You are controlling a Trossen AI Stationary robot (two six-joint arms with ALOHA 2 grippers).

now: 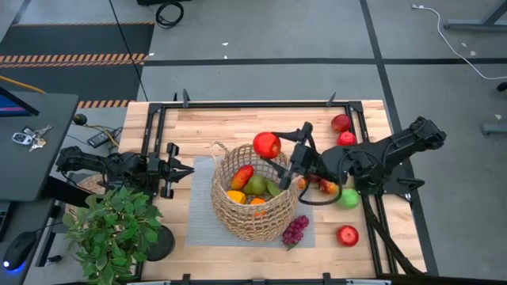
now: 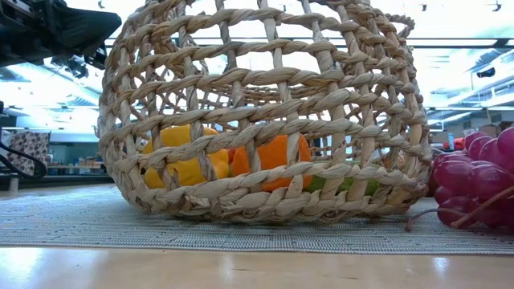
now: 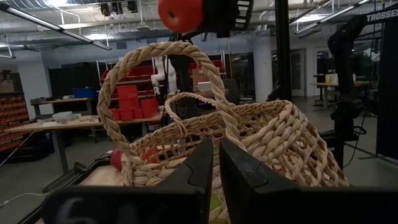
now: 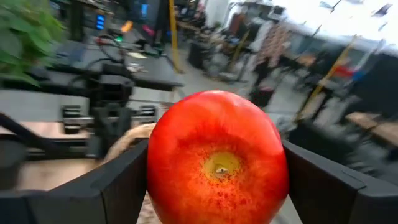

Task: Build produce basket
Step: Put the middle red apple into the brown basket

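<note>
Above the wicker basket (image 1: 252, 196), right gripper (image 1: 279, 147) clamped on a red apple (image 1: 267, 145), left gripper (image 1: 188, 170) closed beside the basket

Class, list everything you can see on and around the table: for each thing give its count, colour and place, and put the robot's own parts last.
basket: one, tan wicker, on the grey mat, table centre.
produce in basket: several pieces, red-orange, green, orange, yellow.
held apple: one, red, above the basket's far rim.
grapes: one purple bunch, on the mat beside the basket.
loose apples: red at; one green; all right of the basket.
potted plant: one, green, near-left corner.
left gripper: shut, empty, left of the basket.
right gripper: shut on the held apple.
</note>
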